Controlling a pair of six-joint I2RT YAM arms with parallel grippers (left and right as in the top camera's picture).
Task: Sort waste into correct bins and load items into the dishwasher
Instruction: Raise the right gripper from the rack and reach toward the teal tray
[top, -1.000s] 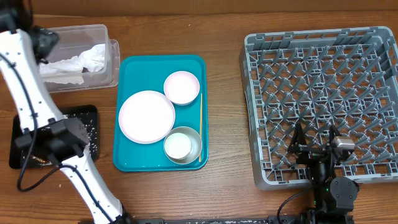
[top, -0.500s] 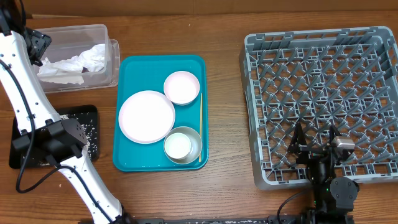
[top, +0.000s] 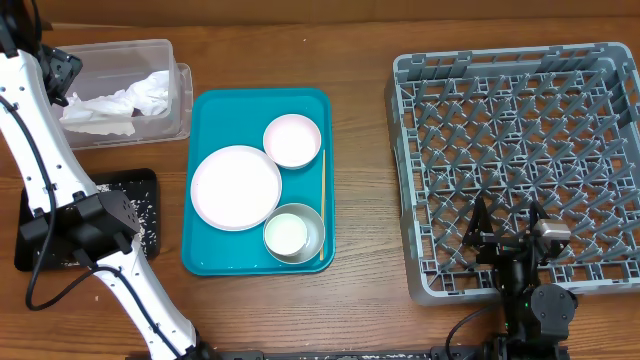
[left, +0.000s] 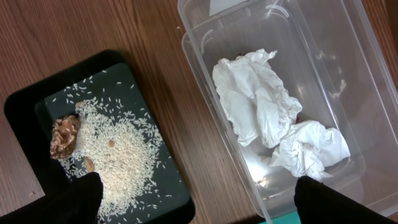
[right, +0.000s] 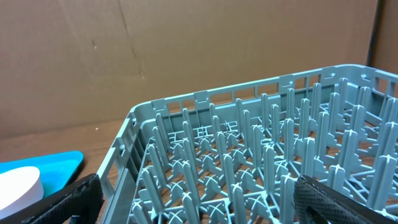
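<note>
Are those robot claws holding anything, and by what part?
Nothing. Both the left gripper, above the black tray and clear tub, and the right gripper, at the grey rack, are open and empty.

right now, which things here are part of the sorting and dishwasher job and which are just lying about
Job: napkins, clear tub, rice, black tray, plate, white bowl, steel-sided bowl, chopstick, dish rack.

Lying about: teal tray the dishes sit on, table.
</note>
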